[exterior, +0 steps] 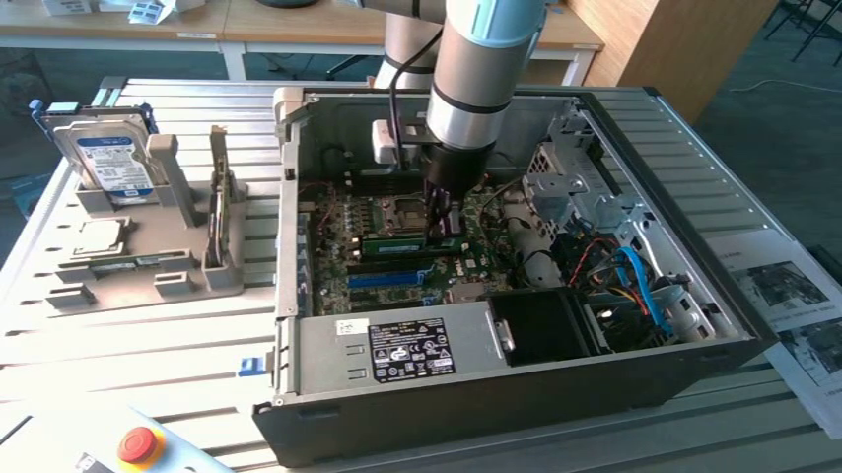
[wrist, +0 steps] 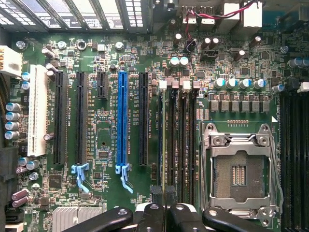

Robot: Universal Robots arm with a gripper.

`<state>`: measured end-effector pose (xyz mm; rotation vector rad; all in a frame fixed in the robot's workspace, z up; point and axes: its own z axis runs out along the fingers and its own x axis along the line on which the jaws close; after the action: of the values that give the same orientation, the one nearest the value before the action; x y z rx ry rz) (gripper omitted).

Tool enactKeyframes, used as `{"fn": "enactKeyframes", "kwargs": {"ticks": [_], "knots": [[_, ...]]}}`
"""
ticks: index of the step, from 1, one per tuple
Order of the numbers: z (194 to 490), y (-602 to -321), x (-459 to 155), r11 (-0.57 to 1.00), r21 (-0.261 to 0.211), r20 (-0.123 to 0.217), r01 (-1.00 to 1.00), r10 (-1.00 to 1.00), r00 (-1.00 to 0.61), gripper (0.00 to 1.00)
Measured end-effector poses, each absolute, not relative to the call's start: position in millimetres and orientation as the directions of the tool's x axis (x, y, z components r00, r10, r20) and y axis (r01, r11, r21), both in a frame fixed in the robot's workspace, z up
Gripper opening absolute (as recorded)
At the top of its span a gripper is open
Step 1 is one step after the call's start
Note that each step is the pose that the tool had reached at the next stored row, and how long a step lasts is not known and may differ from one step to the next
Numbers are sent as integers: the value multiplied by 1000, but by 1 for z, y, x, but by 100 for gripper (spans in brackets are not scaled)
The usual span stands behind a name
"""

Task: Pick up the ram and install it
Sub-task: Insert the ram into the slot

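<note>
My gripper (exterior: 444, 229) reaches down into the open computer case (exterior: 736, 325), over the motherboard. It is shut on the ram (exterior: 394, 239), a thin green stick standing on edge among the memory slots beside the CPU socket (wrist: 239, 169). In the wrist view the ram (wrist: 163, 140) shows edge-on as a narrow line running away from the closed black fingertips (wrist: 152, 215), parallel to the black memory slots (wrist: 181, 145). Whether the stick is fully down in its slot I cannot tell.
A long blue slot (wrist: 121, 118) and a white slot (wrist: 37, 116) lie further along the board. The power supply (exterior: 394, 350) fills the case's near side. On the exterior view's left, a grey holder carries a hard drive (exterior: 112, 158), an upright card (exterior: 221, 197) and a CPU (exterior: 99, 236).
</note>
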<state>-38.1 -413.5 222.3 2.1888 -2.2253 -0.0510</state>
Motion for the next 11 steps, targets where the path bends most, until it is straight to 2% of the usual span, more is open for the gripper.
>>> {"fn": "enactKeyframes", "kwargs": {"ticks": [11], "knots": [[222, -413, -38, 16, 37, -9, -999, -1000, -17, 12]]}}
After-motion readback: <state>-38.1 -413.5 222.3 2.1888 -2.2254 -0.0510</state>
